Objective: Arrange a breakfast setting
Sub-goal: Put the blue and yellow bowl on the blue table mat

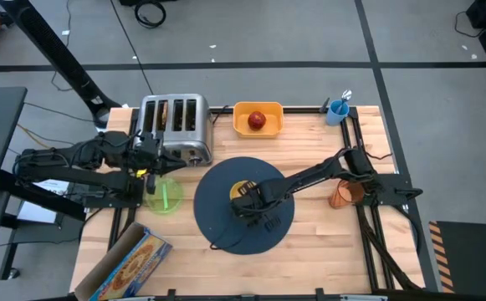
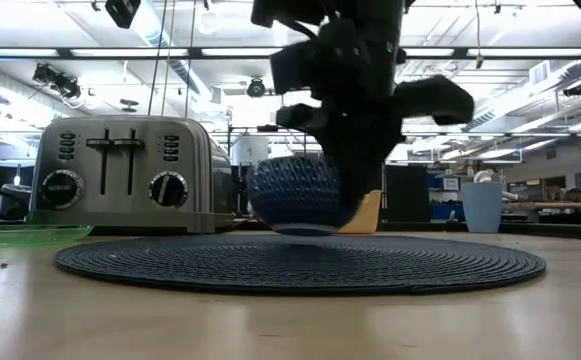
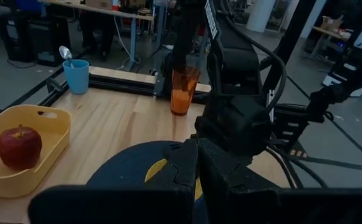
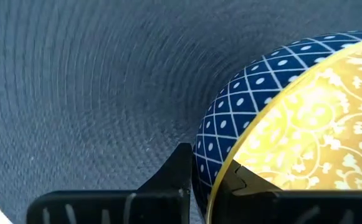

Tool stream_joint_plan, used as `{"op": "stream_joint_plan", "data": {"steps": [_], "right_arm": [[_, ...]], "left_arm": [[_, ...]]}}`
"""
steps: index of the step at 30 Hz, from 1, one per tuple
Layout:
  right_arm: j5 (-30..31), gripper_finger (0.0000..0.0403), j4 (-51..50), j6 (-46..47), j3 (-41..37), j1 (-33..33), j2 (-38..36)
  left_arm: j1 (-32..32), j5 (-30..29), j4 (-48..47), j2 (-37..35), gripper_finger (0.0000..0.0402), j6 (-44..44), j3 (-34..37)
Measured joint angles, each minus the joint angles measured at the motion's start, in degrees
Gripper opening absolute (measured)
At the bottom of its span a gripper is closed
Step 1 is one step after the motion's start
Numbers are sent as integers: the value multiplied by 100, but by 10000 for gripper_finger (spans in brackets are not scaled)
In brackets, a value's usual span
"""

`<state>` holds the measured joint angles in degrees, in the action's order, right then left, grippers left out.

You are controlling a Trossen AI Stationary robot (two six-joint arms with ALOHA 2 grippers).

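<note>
We see the right tool (image 1: 244, 197) clamped on the rim of the small bowl (image 2: 300, 195) — yellow inside, blue patterned outside — at the middle of the round mat (image 1: 226, 226). The left tool (image 1: 149, 160) is closed on nothing, beside the toaster (image 1: 174, 125), above the green plate (image 1: 166, 197). The apple (image 1: 258, 120) lies in the yellow tub (image 1: 272, 128) behind the mat — the orange cup (image 3: 183, 91) stands to the mat's right on the tabletop (image 1: 326, 242).

Lab: strip lights (image 2: 90, 52), distant workbenches (image 2: 560, 207)
</note>
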<state>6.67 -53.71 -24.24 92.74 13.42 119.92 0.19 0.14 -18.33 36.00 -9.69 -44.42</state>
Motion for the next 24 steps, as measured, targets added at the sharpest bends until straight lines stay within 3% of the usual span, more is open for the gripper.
{"op": "stream_joint_plan", "data": {"steps": [3,15,24], "right_arm": [[289,23,234,-21,-120,28,0],[273,31,582,-274,-403,45,-2],[227,73,935,-276,-404,49,-2]], "left_arm": [[0,-2,16,-1,23,-2,0],[0,-5,39,1,23,-12,2],[0,-4,44,-1,23,-13,4]]}}
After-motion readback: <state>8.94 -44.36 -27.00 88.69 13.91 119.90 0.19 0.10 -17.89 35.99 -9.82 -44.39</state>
